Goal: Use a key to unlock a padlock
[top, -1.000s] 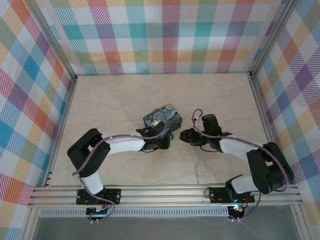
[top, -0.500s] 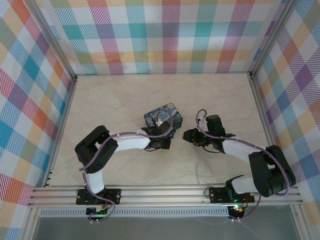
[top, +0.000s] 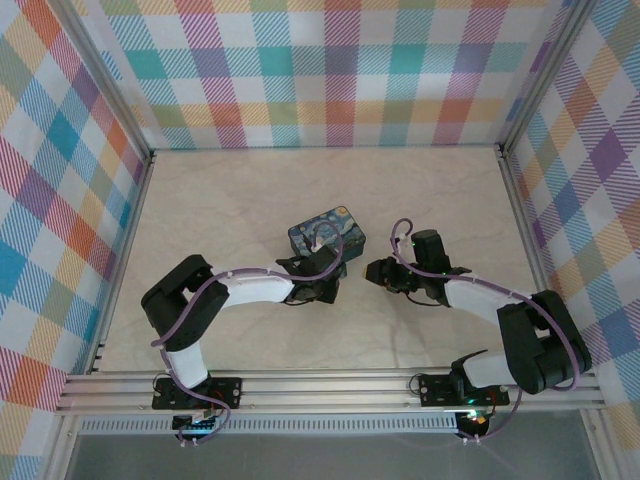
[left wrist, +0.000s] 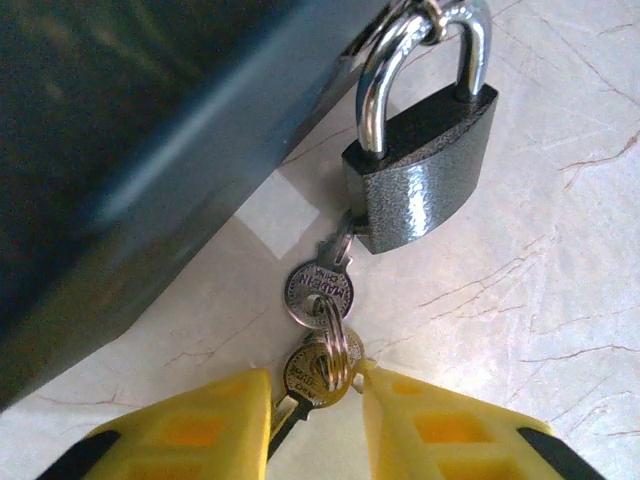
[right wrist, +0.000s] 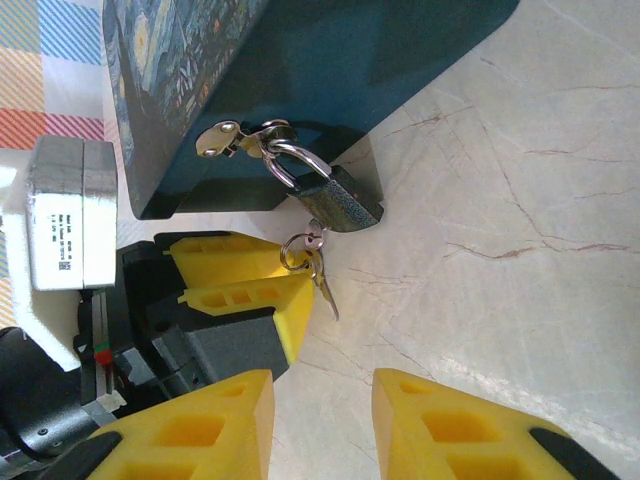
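From the hasp [right wrist: 225, 140] of the painted tin [right wrist: 400, 60] hangs the padlock [left wrist: 420, 180], the key [left wrist: 322, 285] seated in its keyhole. Left claw [left wrist: 315, 392] straddles the ringed spare key [left wrist: 308, 375]; it is not yet clenched. Right claw [right wrist: 323, 385], near the tin, stands released.

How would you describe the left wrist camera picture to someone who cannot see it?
A dark padlock, hooked to a blue tin, has a key in its keyhole. The left gripper's yellow jaws flank a second key on the ring.
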